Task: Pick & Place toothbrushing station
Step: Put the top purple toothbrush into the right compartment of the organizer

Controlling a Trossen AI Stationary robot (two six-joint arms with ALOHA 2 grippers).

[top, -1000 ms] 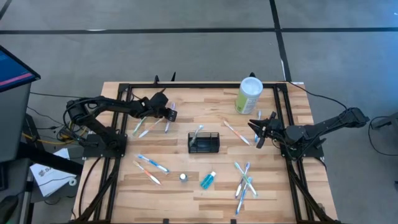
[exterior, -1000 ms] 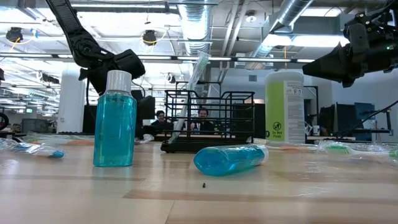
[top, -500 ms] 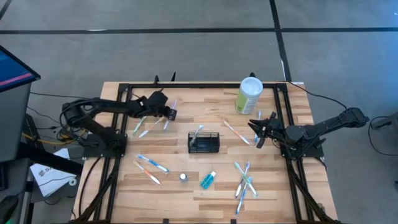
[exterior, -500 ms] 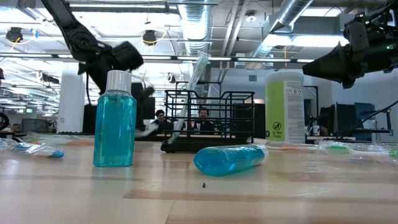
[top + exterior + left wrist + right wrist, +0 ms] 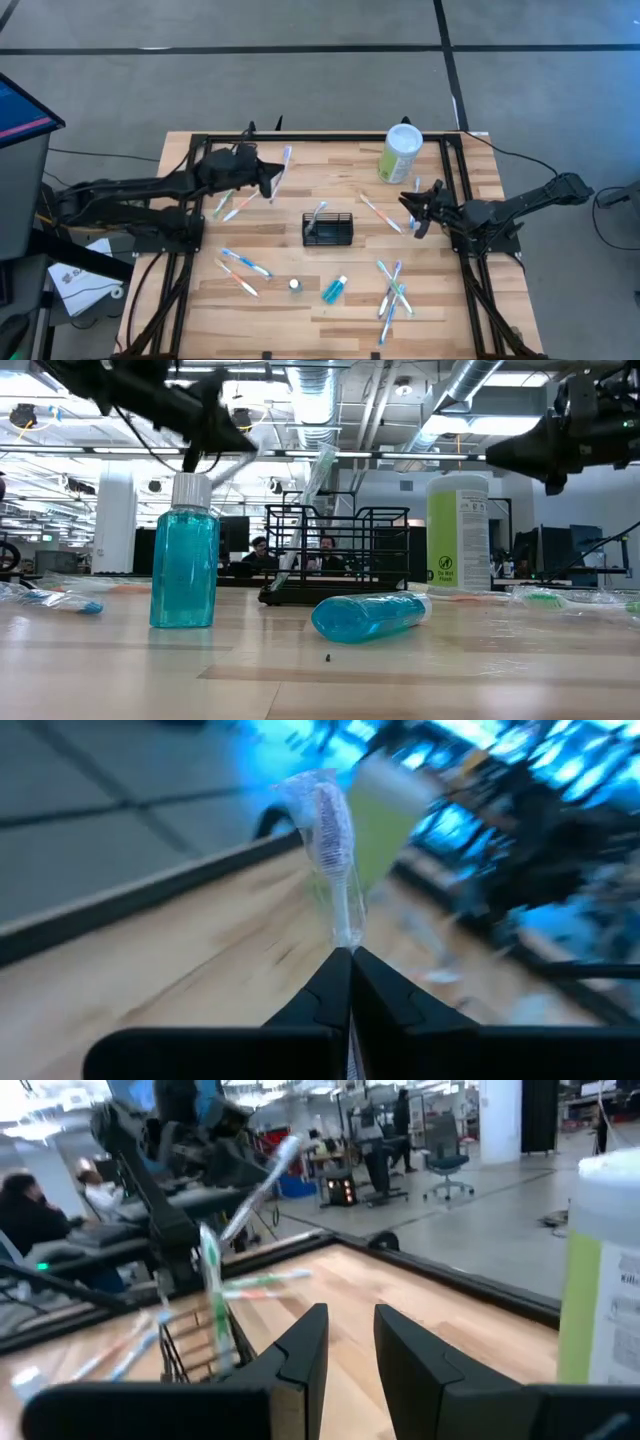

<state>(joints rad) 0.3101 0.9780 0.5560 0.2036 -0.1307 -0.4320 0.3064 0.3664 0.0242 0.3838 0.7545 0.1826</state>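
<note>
My left gripper (image 5: 272, 178) is pinched tight on a clear wrapped toothbrush (image 5: 283, 165), and the small black wire-mesh caddy (image 5: 329, 229) sits off toward the worktop's middle.

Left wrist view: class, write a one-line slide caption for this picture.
The left gripper, shut on a wrapped toothbrush, holds it up above the wooden table.

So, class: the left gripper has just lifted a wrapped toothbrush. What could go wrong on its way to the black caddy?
The left gripper pinches the wrapped toothbrush partway along its length, so it could swing or slip out. The black caddy is small and already holds a leaning brush, so the new one could knock it or miss. The right gripper waits close by.
</note>
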